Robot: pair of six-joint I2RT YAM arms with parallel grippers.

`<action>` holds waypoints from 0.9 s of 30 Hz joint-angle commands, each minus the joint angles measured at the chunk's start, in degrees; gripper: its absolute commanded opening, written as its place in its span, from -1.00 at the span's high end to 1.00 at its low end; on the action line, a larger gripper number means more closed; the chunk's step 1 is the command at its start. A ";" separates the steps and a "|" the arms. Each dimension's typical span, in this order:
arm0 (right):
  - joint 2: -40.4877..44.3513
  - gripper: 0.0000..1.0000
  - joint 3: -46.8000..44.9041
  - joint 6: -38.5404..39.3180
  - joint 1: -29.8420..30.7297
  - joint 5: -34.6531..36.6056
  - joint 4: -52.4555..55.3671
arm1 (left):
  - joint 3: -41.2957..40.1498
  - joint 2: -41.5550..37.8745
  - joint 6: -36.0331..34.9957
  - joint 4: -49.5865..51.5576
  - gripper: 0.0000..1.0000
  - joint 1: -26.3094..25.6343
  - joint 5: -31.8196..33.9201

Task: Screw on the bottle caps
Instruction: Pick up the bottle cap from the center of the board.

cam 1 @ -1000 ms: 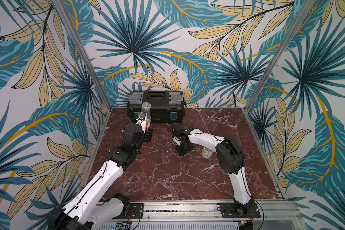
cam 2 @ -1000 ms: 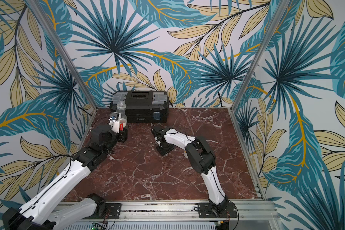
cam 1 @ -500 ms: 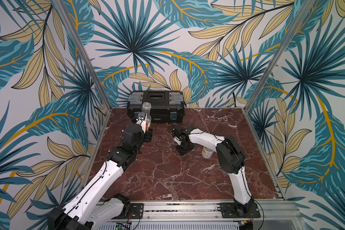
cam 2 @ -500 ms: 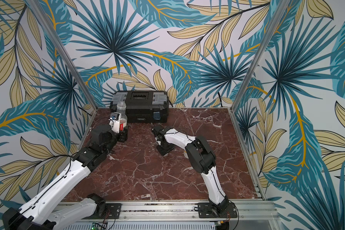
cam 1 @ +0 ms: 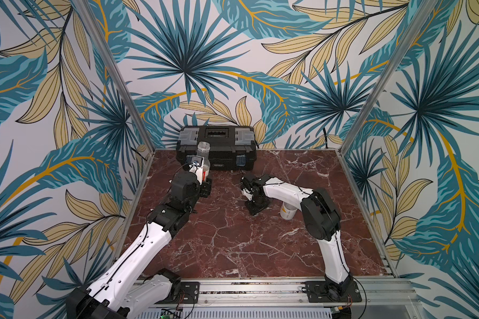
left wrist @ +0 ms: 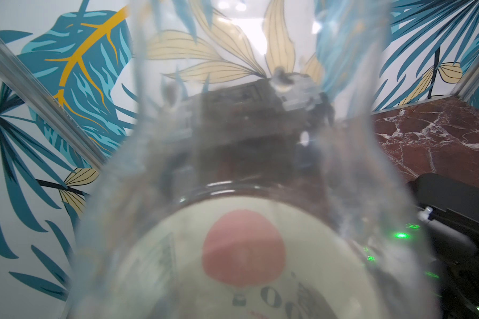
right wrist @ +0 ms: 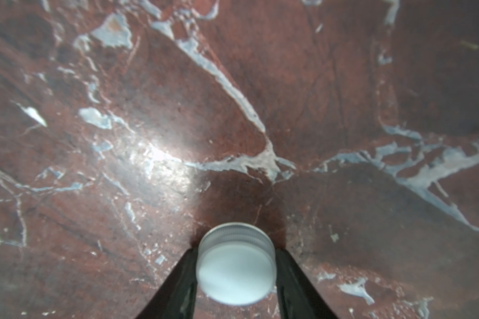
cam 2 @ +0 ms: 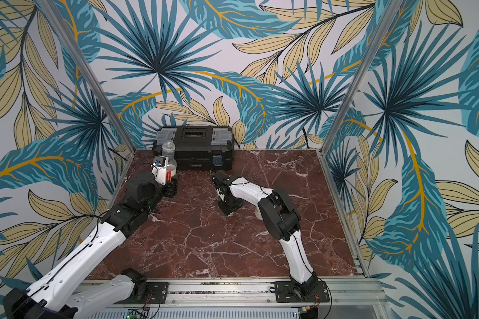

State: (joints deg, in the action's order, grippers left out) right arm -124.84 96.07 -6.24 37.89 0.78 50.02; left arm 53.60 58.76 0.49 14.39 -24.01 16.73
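Nothing has visibly moved: left jaws clamp the bottle (cam 1: pixel 203 150) before the toolbox (cam 1: pixel 224 157); right jaws pinch a cap (right wrist: pixel 236 272) on the bench (cam 1: pixel 233 240).

Lab robot cell: leaf-print walls (cam 1: pixel 233 69), aluminium rail (cam 1: pixel 260 288), marble-look tabletop (cam 1: pixel 233 243).

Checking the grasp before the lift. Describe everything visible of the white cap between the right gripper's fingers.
The white cap is a short round disc, plastic by its look, with a smooth flat top and a ribbed side wall. It faces the wrist camera top up, between the right gripper's two black fingers, which touch its opposite sides. The marble table lies below; whether the cap rests on it cannot be told. Both top views hide it.
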 commanded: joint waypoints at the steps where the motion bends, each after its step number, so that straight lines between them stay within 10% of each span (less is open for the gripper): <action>1: 0.99 0.03 -0.18 -0.71 -0.35 -0.87 1.45 | -1.49 -0.45 -0.06 -1.73 -0.36 0.33 -0.37; 27: 6.51 0.24 0.58 0.02 -1.16 -0.87 2.77 | -1.06 0.79 -1.17 -0.78 -0.36 0.31 -2.90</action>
State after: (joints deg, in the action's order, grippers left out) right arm -123.22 96.05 -6.48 37.32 -0.03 50.35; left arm 53.60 59.16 0.32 14.39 -24.01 15.42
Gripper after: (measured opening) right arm 0.417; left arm 0.679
